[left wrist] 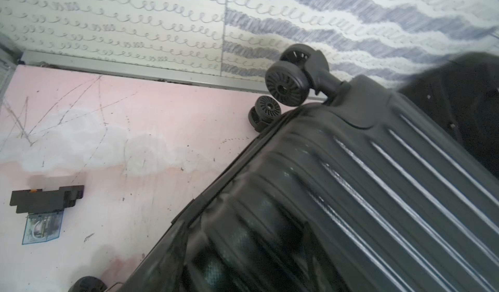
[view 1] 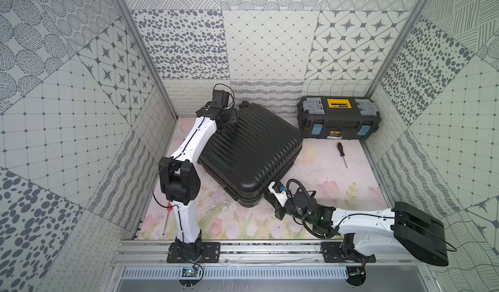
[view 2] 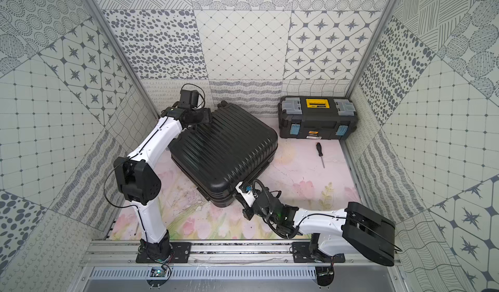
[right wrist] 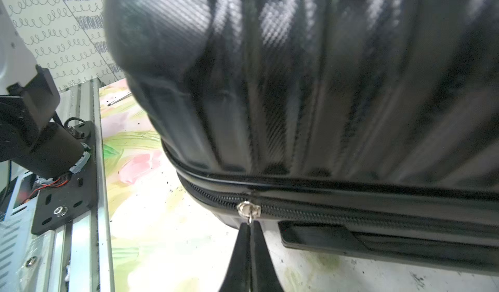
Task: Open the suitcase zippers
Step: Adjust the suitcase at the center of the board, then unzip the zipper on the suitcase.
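The black ribbed suitcase [view 1: 251,147] [view 2: 224,147] lies flat in the middle of the table, turned at an angle. My right gripper [right wrist: 249,224] [view 1: 266,194] is at its near corner, shut on the small silver pull of the zipper slider [right wrist: 248,209]. The black zippers [right wrist: 351,217] run along the seam between the shells. My left gripper [view 1: 229,116] [left wrist: 247,223] hovers over the far left corner by the caster wheels [left wrist: 286,86]. Its blurred fingers [left wrist: 183,239] stand apart over the ribbed shell [left wrist: 378,182], with nothing between them.
A black toolbox [view 1: 339,120] with a yellow handle stands at the back right. A black screwdriver [view 1: 341,154] lies in front of it. Another screwdriver [view 1: 167,217] lies at the left edge. A small black and clear part [left wrist: 46,209] lies by the left wall.
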